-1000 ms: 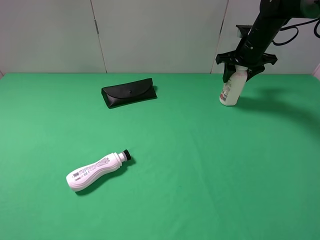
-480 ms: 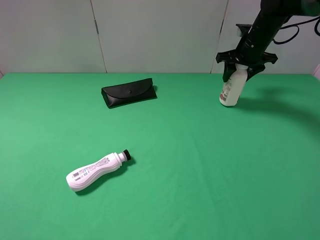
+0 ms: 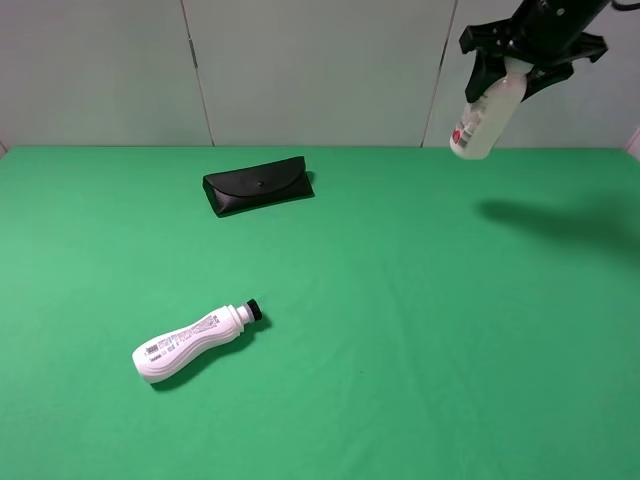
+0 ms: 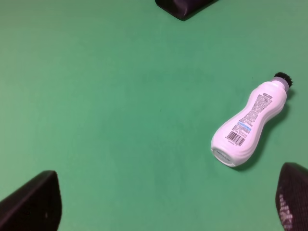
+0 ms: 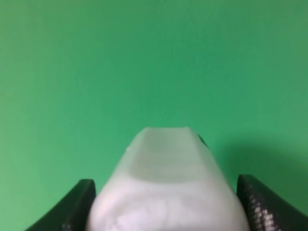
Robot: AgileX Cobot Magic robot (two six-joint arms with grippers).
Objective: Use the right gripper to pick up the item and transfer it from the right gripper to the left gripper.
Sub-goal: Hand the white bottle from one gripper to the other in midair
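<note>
The right gripper [image 3: 520, 66] is carrying the item [image 3: 478, 125] higher than a second ago, clamping its hidden cap above the table's [image 3: 400, 300] far right corner; the left gripper [image 4: 161, 207], mostly cut off, is gaping empty.

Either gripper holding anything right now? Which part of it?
The right gripper holds the cream-white bottle by its upper end, with the body hanging tilted below the fingers. The left gripper is open and holds nothing.

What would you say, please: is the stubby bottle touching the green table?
Apart. The exterior high view shows the stubby bottle hanging from the right gripper, clear above the green table.
</note>
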